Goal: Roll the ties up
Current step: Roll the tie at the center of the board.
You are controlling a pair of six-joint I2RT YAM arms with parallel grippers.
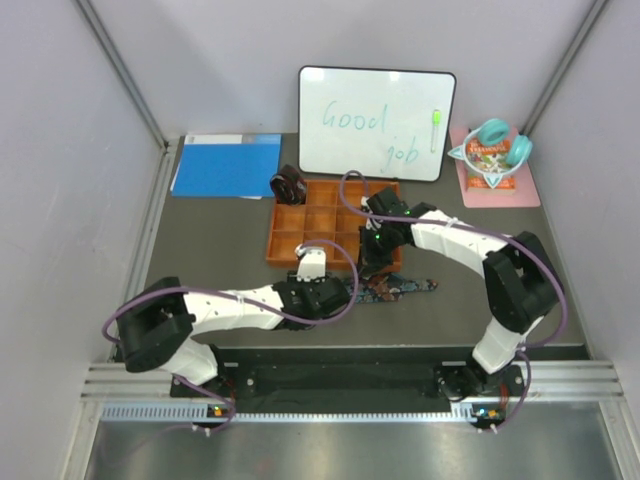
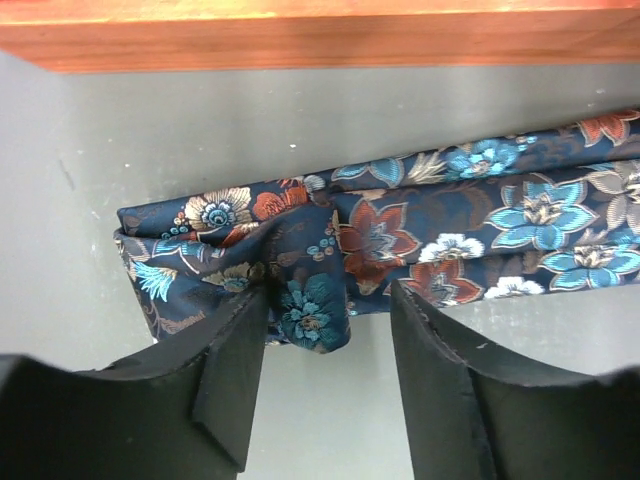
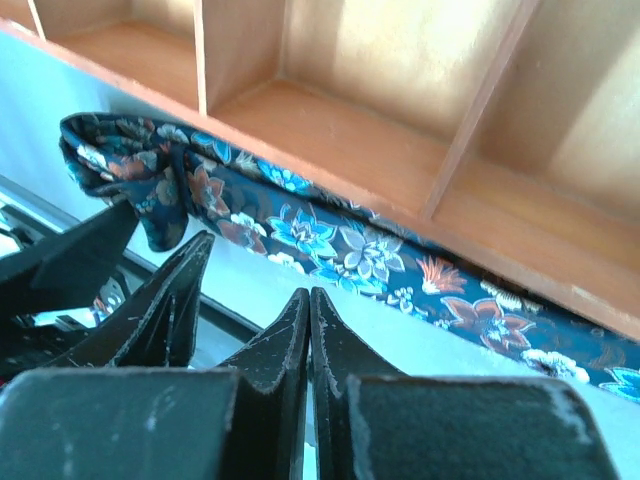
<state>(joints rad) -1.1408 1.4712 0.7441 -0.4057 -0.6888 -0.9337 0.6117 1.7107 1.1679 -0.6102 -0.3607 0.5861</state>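
A navy floral tie (image 1: 405,287) lies as a strip along the front of the orange tray (image 1: 285,240). Its left end is folded over into a bunched lump (image 2: 312,310). My left gripper (image 2: 328,300) is open around that lump. Its left finger (image 2: 235,350) touches the fabric and the right finger (image 2: 430,350) stands apart from it. My right gripper (image 3: 309,295) is shut on nothing, raised over the tie's back edge, with the left gripper's fingers (image 3: 165,290) beside it. A dark brown coiled tie (image 1: 289,185) sits at the tray's far left corner.
The tray's wall (image 2: 320,35) runs close behind the tie, and its compartments (image 3: 400,130) show in the right wrist view. A whiteboard (image 1: 376,122) stands at the back. A blue folder (image 1: 226,165) lies back left, and a pink mat with teal headphones (image 1: 492,155) back right.
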